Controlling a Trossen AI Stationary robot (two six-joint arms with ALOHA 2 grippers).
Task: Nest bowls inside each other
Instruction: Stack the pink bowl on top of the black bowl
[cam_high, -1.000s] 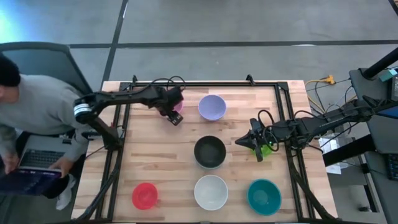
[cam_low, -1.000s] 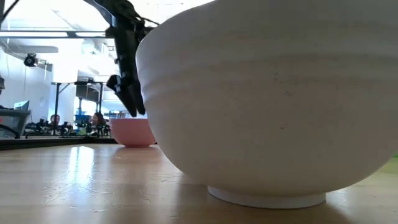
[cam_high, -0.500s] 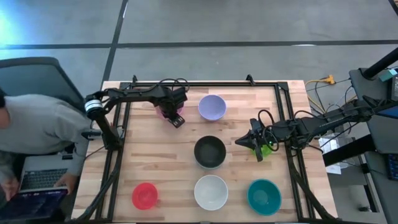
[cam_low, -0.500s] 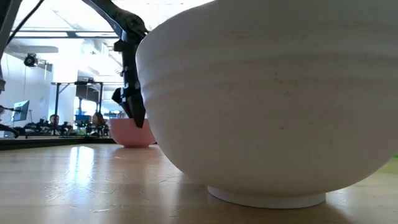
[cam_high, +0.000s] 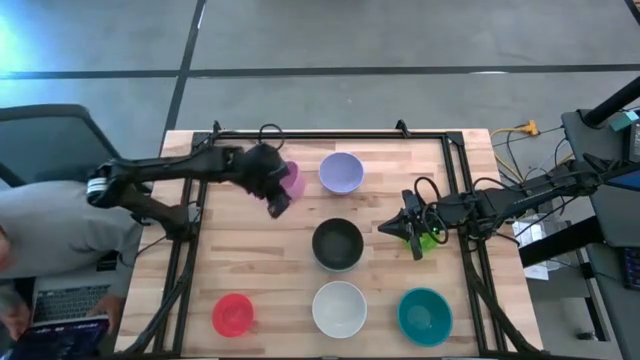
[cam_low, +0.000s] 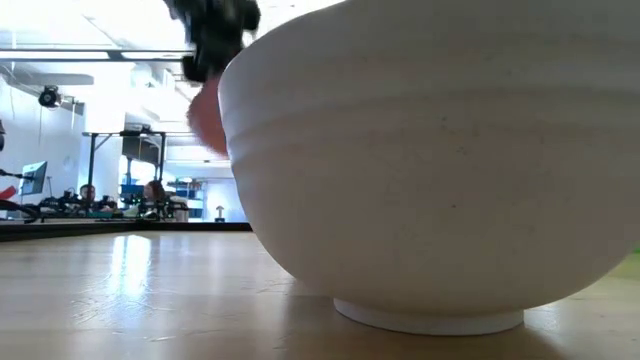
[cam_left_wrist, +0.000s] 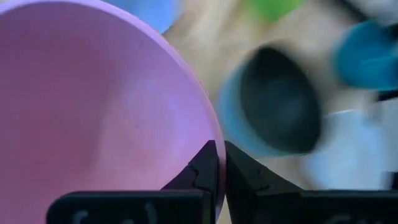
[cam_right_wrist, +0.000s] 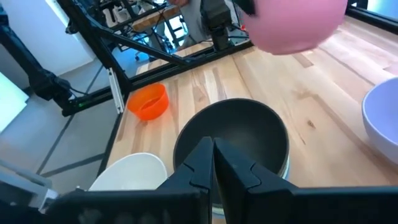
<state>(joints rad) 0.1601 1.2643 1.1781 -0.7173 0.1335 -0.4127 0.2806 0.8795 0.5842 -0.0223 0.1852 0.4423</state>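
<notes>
Wooden table (cam_high: 250, 250) bearing bowls (cam_high: 338, 244)

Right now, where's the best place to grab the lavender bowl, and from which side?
Probably by the rim: the lavender bowl sits upright and open, so one finger can go inside and one outside, coming down from above. The side away from the left gripper looks free.

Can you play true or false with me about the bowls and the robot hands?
1. The left hand is pinching the rim of the pink bowl. True.
2. The pink bowl sits on the table. False: the low view shows it lifted in the air.
3. The red bowl is inside the white bowl. False: they sit apart.
4. The black bowl is in the middle of the table. True.
5. The right hand holds the teal bowl. False: it is shut and holds nothing.
</notes>
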